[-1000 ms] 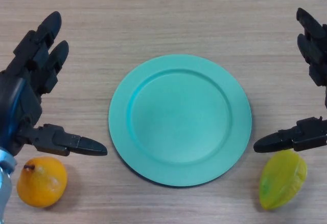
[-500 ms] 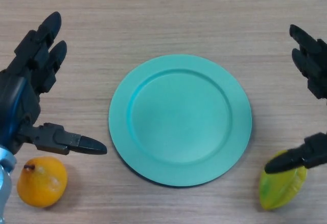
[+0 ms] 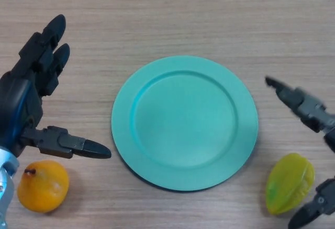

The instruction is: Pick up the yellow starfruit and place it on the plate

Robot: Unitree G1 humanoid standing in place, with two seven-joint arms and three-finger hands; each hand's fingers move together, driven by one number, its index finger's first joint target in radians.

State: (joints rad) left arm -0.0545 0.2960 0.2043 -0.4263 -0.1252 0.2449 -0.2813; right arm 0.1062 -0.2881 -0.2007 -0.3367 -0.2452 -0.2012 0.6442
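Right hand (image 3: pixel 314 115) spread around starfruit (image 3: pixel 289 182) — not touching; left hand (image 3: pixel 26 103) spread beside plate (image 3: pixel 184 122).

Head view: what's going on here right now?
The right hand is open around the yellow starfruit at the table's near right, fingers beyond it and thumb nearer, not yet gripping. The teal plate is empty. The left hand hovers open above an orange fruit.
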